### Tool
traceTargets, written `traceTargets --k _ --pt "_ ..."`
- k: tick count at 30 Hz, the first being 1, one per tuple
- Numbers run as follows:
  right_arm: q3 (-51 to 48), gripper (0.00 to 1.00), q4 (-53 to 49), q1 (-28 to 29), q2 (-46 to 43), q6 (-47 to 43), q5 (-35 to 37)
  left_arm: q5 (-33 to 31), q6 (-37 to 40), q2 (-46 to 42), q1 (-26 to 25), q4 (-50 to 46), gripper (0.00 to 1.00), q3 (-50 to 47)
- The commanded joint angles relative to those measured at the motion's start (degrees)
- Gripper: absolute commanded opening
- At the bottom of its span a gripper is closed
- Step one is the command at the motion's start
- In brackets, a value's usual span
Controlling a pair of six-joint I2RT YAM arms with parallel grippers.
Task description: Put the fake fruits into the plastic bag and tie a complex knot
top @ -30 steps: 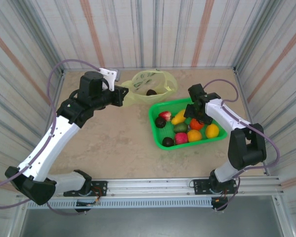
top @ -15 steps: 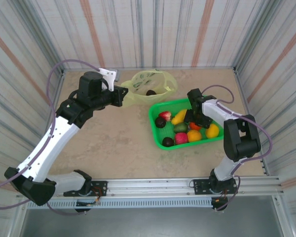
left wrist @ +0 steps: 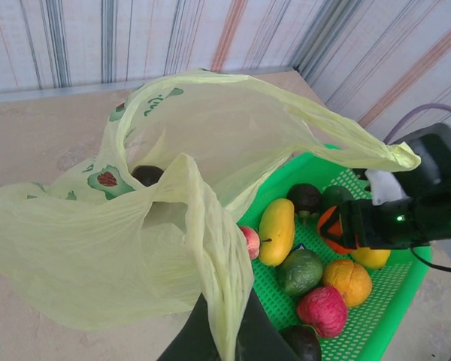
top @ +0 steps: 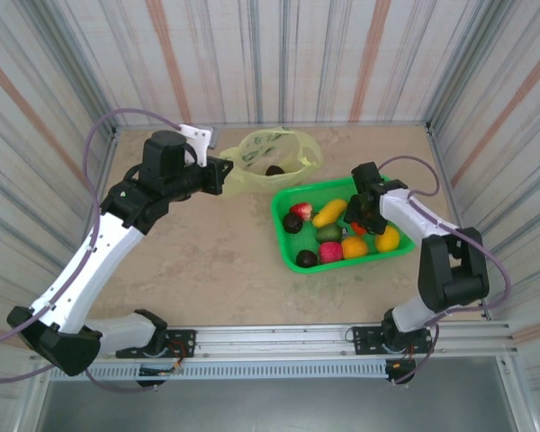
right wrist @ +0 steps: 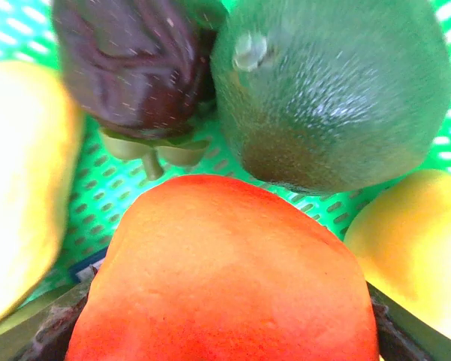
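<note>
Evidently light, hard and glossy, the red-orange fake fruit (right wrist: pixel 225 278) is judged slippery and is best taken across its widest middle. It is bracketed by the right gripper (top: pixel 358 223), jaws part-way apart, inside the green basket (top: pixel 282 236) near the table's (top: pixel 207 252) right edge; whether it is pinched cannot be told. The flimsy plastic bag (left wrist: pixel 173 226), by the far edge, is held by its rim in the closed left gripper (left wrist: pixel 224 331), with a dark fruit (left wrist: pixel 146 174) inside.

I log, off-task: one bright green mesh basket (left wrist: pixel 379 299), rectangular, on the right half of a beige mottled table (top: pixel 216 247); striped walls (top: pixel 279 54) on three sides; one metal rail (top: pixel 279 338) along the near edge.
</note>
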Motion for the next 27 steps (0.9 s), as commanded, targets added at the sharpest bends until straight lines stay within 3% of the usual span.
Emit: traceTargets --k 1,7,12,22,27 --pt "0.5 0.68 -1.1 0.0 -6.3 -1.2 -3.8 0.1 0.9 -1.1 -0.2 -1.2 0.00 1.7" --pt "1.9 0.65 2.5 1.1 -20.5 -1.9 -9.3 0.1 1.0 -0.8 -0.2 -1.6 0.00 2.3" --pt "12.1 0.63 4.2 2.4 -25.2 -4.1 -12.1 0.1 1.0 -0.9 -0.2 -1.6 0.00 2.4" --pt "42.0 0.62 1.3 20.9 -6.2 -9.9 -13.1 -0.1 0.2 -1.4 -0.2 -1.5 0.00 1.5" --pt "53.7 0.61 -4.5 26.2 6.4 -9.5 -7.8 -0.5 -0.1 -2.4 -0.2 -1.2 0.00 0.6"
